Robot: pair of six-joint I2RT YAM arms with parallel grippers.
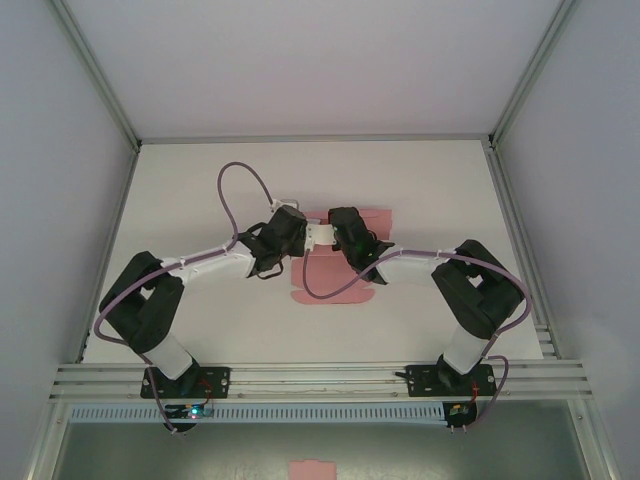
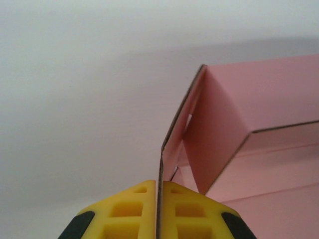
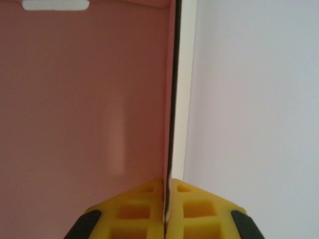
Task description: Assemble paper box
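Observation:
The pink paper box (image 1: pixel 330 275) lies part-folded at the table's middle, both arms meeting over its far half. My left gripper (image 1: pixel 292 228) is shut on a raised side flap of the box (image 2: pixel 185 124), the card's edge pinched between the yellow fingers (image 2: pixel 129 211). My right gripper (image 1: pixel 345 232) is shut on another upright wall of the box (image 3: pixel 89 99), its thin edge running straight up from between the yellow fingers (image 3: pixel 199 214). A slot shows at that wall's top. The box's flat near flaps stick out below the grippers in the top view.
The white table (image 1: pixel 200 190) is ringed by grey walls and an aluminium rail (image 1: pixel 320 378) at the near edge. A small pink paper scrap (image 1: pixel 316 469) lies below the rail, off the table. Purple cables loop over both arms.

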